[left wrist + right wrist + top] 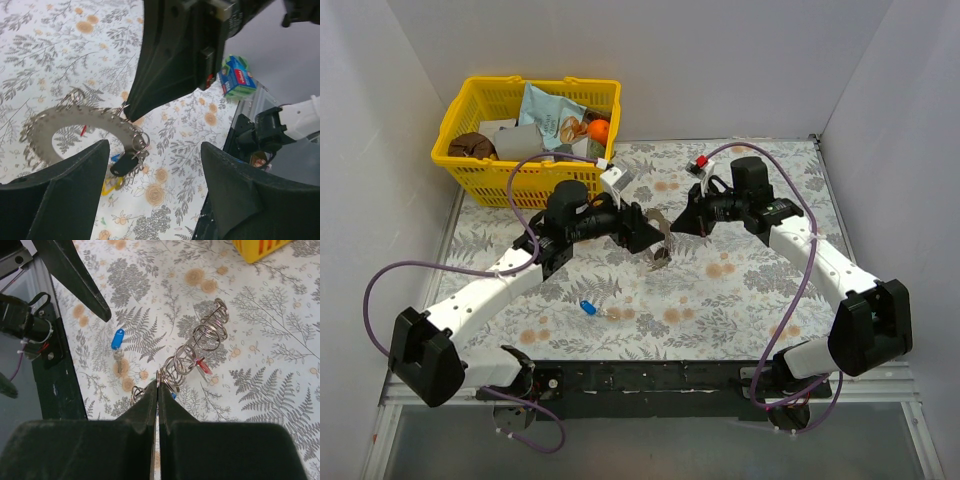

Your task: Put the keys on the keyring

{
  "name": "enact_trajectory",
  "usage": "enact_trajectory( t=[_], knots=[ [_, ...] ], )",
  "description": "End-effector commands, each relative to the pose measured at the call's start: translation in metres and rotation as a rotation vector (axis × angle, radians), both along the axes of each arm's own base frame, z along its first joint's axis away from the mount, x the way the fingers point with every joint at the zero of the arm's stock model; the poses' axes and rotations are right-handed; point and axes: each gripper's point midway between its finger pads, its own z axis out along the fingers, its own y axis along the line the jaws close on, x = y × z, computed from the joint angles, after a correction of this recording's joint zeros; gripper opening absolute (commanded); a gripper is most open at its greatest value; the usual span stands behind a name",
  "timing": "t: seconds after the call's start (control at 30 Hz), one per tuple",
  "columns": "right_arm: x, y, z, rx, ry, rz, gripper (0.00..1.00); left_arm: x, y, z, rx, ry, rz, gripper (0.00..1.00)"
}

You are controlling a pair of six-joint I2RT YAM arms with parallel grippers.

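Floral worktop (pixel 740 290), with a yellow basket (pixel 470 170) at its far left corner. Over mid-cloth, right end effector (pixel 158 385) pinched together on the rim of the keyring (pixel 55 120); left end effector (pixel 155 170) spread apart, fingers either side of the ring's near edge, gripping nothing. Toward the front, well apart from the ring, one blue-capped key (pixel 586 308) flat on the cloth; among the ring's loops, a red-capped key (pixel 202 365) and a dark tag (pixel 125 164).
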Motion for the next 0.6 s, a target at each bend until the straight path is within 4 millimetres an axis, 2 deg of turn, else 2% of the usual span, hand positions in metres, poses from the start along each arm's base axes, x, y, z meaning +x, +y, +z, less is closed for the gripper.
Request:
enact_trajectory(
  t=[0.0,0.13,0.23,0.33,0.57],
  knots=[
    [-0.013,0.01,0.051,0.114,-0.152,0.147,0.01,-0.025,-0.002,0.041,-0.098,-0.145,-0.121,0.72],
    [-0.025,0.013,0.063,0.163,-0.18,0.215,0.01,-0.037,-0.002,0.055,-0.13,-0.199,-0.181,0.68],
    [-0.037,0.016,0.074,0.214,-0.191,0.284,0.01,-0.046,-0.003,0.064,-0.148,-0.224,-0.234,0.59],
    [-0.047,0.016,0.082,0.249,-0.213,0.335,0.01,-0.056,-0.005,0.066,-0.157,-0.232,-0.297,0.58],
    [-0.064,0.014,0.089,0.294,-0.22,0.404,0.01,-0.066,-0.011,0.055,-0.151,-0.192,-0.408,0.57]
  ],
)
